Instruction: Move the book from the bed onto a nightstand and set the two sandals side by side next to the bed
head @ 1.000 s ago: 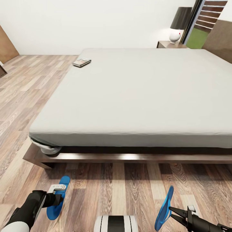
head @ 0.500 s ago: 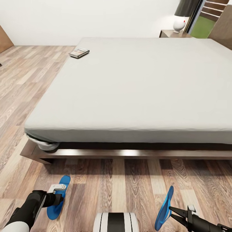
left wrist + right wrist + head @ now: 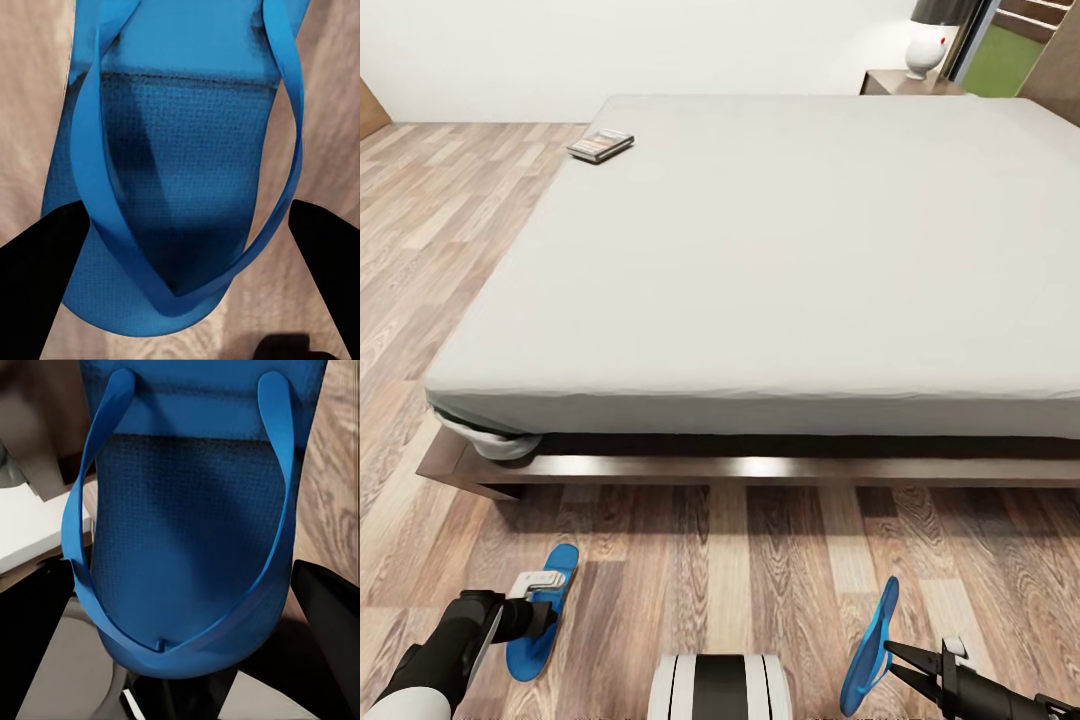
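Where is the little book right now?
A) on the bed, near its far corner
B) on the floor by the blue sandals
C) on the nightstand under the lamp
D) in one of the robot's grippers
A: the book lies flat on the pale mattress of the bed near its far corner, well away from the two blue sandals, which the grippers hold low over the floor.

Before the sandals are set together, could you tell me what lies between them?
In the head view, bare wood floor and the robot's white base lie between the left sandal and the right sandal.
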Controlling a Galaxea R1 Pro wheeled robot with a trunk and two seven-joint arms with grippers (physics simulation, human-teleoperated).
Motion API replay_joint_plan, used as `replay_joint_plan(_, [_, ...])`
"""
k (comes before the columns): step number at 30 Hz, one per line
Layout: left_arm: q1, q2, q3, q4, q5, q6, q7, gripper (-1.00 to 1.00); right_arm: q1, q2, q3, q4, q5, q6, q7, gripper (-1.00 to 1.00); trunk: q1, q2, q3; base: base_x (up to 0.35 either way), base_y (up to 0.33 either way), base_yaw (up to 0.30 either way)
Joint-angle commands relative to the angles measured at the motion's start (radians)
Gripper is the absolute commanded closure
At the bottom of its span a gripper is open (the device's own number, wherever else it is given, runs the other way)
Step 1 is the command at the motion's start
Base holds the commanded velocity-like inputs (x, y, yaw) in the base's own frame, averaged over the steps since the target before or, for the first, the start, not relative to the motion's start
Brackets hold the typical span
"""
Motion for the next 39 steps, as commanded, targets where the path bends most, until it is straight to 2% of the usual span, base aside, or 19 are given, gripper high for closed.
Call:
replay_joint_plan(1, [-0.001, -0.001, 0.004, -0.002, -0.01, 0.003, -0.01, 1.0, 0.0, 0.0, -0.001, 0.0, -0.004, 0.009, 0.002, 1.0, 0.0, -0.001, -0.005, 0.0, 0.0, 0.0])
replay_joint_plan(6, [-0.001, -0.001, 0.004, -0.003, -0.01, 0.003, -0.01, 1.0, 0.0, 0.0, -0.001, 0.0, -0.004, 0.009, 0.002, 1.0, 0.002, -0.002, -0.024, 0.0, 0.0, 0.0])
replay_joint_plan(24, [0.0, -0.001, 0.004, -0.003, -0.01, 0.0, -0.009, 1.0, 0.0, 0.0, -0.001, 0.0, -0.004, 0.009, 0.002, 1.0, 0.002, -0.002, -0.024, 0.001, 0.0, 0.0])
replay_joint_plan(39, [-0.001, -0.001, 0.004, -0.004, -0.01, 0.0, -0.01, 1.0, 0.0, 0.0, -0.001, 0.0, -0.004, 0.009, 0.002, 1.0, 0.002, -0.002, -0.024, 0.086, 0.07, 0.0])
